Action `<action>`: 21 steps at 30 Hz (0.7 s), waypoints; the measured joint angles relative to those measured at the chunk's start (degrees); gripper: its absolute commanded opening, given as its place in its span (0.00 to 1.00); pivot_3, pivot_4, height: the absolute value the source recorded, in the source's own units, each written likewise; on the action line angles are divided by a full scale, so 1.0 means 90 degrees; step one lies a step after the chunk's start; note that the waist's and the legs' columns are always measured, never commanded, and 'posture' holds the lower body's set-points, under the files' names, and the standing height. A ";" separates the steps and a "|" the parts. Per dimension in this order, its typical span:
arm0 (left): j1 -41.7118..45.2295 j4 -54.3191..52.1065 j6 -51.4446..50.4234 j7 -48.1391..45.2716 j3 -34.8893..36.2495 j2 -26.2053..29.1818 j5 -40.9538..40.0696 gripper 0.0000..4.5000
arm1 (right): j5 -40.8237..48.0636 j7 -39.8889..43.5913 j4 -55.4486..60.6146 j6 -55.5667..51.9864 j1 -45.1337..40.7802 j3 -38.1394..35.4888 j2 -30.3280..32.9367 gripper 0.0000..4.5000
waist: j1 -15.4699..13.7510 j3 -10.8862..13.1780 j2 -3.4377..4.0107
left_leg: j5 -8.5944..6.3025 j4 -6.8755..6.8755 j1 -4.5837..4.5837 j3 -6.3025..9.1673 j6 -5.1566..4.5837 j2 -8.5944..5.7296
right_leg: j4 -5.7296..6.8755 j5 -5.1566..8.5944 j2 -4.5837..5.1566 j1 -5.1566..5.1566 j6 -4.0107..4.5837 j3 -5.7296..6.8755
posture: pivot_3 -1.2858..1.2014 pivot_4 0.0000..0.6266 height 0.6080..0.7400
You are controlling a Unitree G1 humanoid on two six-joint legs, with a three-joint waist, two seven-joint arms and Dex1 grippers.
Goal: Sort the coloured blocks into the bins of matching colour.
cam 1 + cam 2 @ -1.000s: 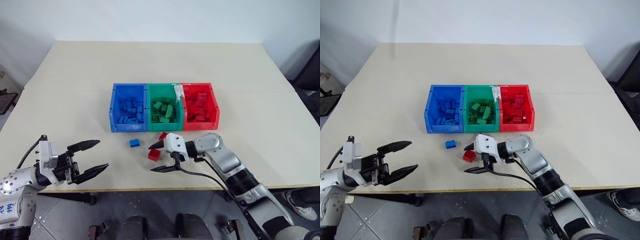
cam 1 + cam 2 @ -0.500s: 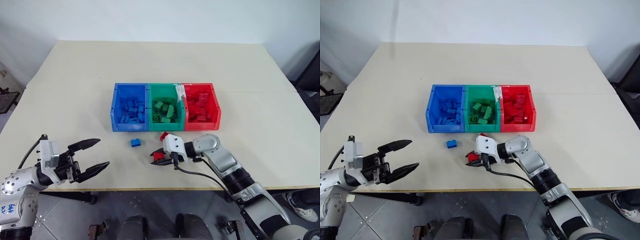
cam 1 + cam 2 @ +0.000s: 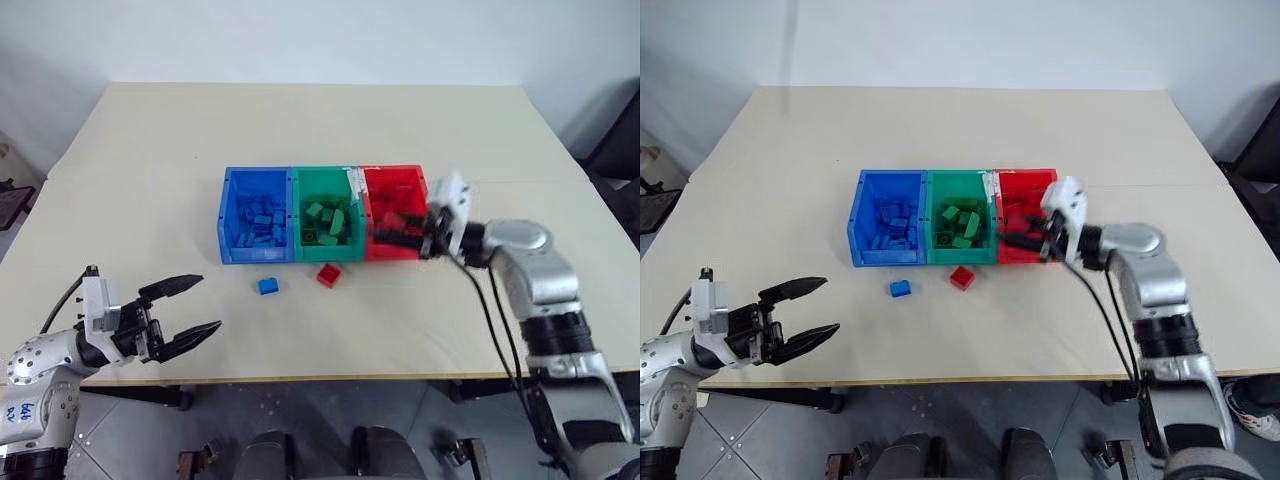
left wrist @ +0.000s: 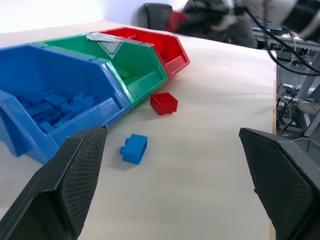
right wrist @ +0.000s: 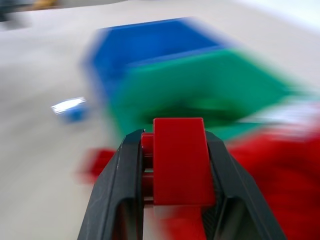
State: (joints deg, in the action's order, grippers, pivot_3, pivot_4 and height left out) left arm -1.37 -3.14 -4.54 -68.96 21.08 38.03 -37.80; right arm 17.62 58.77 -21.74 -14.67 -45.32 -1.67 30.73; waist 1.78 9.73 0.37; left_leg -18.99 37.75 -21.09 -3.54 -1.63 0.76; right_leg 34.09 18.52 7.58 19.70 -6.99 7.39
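The three bins stand joined in a row mid-table: blue bin (image 3: 256, 172), green bin (image 3: 325, 169), red bin (image 3: 395, 169), each with several matching blocks inside. My right gripper (image 3: 386, 234) hovers at the red bin's front right, level and pointing left. It is shut on a red block (image 5: 178, 160). Loose on the table in front of the bins lie a blue block (image 3: 268, 286) and another red block (image 3: 328, 275). My left gripper (image 3: 206, 304) hangs open and empty near the table's front left edge, well away from the blocks.
The beige table (image 3: 300, 120) stretches bare behind and beside the bins. A white label (image 3: 356, 182) sits on the rim between the green and red bins. The right arm's black cable (image 3: 495, 310) trails over the table's right front.
My right gripper shut on a red block in front of the bins, then rose and swung right and back to the red bin. The left gripper stayed still.
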 measured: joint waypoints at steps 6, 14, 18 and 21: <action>0.0250 0.0229 0.0053 -0.0063 -0.0191 -0.0107 0.0028 1.00 | -0.0502 -0.0583 -0.1662 0.0836 -0.0736 -0.0096 -0.0151 0.81 | 0.0002 0.0000 -0.0001 | 0.0001 -0.0001 -0.0002 -0.0007 -0.0002 0.0000 | 0.0005 0.0000 -0.0010 0.0002 0.0000 0.0004 | 0.52 0.24 1.00; 0.0317 0.0300 0.0111 -0.0073 -0.0209 -0.0129 0.0048 1.00 | -0.0369 0.0451 -0.1044 0.0881 -0.0285 -0.0055 0.0203 0.99 | -0.0039 0.0002 0.0003 | 0.0006 0.0004 -0.0006 0.0003 -0.0011 -0.0007 | 0.0002 -0.0001 -0.0001 -0.0006 -0.0001 0.0003 | 0.52 0.24 1.00; 0.0333 0.0345 0.0128 -0.0075 -0.0229 -0.0145 0.0068 1.00 | -0.0192 0.1417 -0.0112 0.0650 0.0529 0.0078 0.0853 0.99 | -0.0043 0.0002 0.0003 | 0.0005 0.0003 -0.0006 0.0006 -0.0011 -0.0006 | -0.0006 -0.0001 0.0001 -0.0011 -0.0002 0.0005 | 0.52 0.24 1.00; 0.0363 0.0396 0.0149 -0.0092 -0.0237 -0.0148 0.0074 1.00 | -0.0223 0.2022 0.0406 0.0622 0.1170 0.0311 0.1402 0.99 | -0.0033 0.0002 0.0003 | 0.0005 0.0003 -0.0003 -0.0003 -0.0011 -0.0005 | -0.0014 -0.0001 0.0001 -0.0012 -0.0002 0.0004 | 0.52 0.24 1.00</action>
State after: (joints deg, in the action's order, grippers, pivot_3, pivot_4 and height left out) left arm 1.90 0.43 -3.19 -69.79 18.95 36.70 -37.13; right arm 15.61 76.96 -18.09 -9.08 -34.79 1.14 43.34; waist 1.48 9.75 0.40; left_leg -18.95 37.78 -21.12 -3.56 -1.73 0.72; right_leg 33.96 18.51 7.59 19.59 -7.01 7.43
